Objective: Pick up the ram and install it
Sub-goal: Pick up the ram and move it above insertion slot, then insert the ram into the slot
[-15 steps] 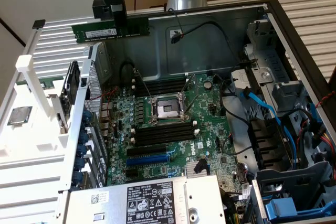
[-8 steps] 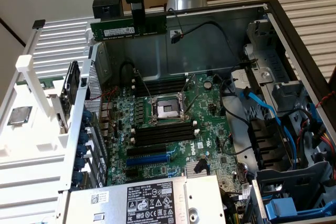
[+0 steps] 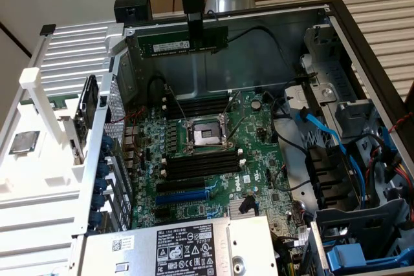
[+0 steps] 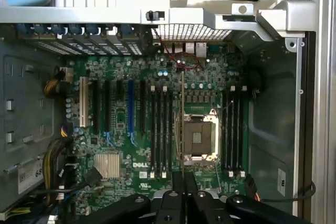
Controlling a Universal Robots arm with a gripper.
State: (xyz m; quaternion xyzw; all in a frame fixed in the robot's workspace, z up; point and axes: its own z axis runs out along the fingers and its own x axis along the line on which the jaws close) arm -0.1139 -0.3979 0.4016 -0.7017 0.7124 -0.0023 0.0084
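I have my black end effector [image 3: 196, 37] clenched on the ram [image 3: 165, 46], a long, thin green circuit-board stick with dark chips and a white label. My fingers grip it a little to the exterior view's right of its middle. The stick hangs level in the upper middle of the exterior view, in the air over the open grey metal computer case [image 3: 362, 50]. It touches nothing but my fingers.

Well below it lies the green motherboard [image 3: 259, 153], with the square silver processor socket [image 3: 206, 135] near the centre of the frame. One bank of long black memory slots [image 3: 197, 166] sits just under the socket in the frame, and another [image 3: 194, 105] just above it.

At the exterior view's left edge, outside the case, a small square silver processor chip [image 3: 24, 141] rests on a white surface [image 3: 39, 179].

In the wrist view my end effector [image 4: 184, 192] looks straight down on the board. The ram [image 4: 182, 129] shows edge-on as a thin line — over the gap between a slot bank [image 4: 160, 129] and the socket [image 4: 199, 137].
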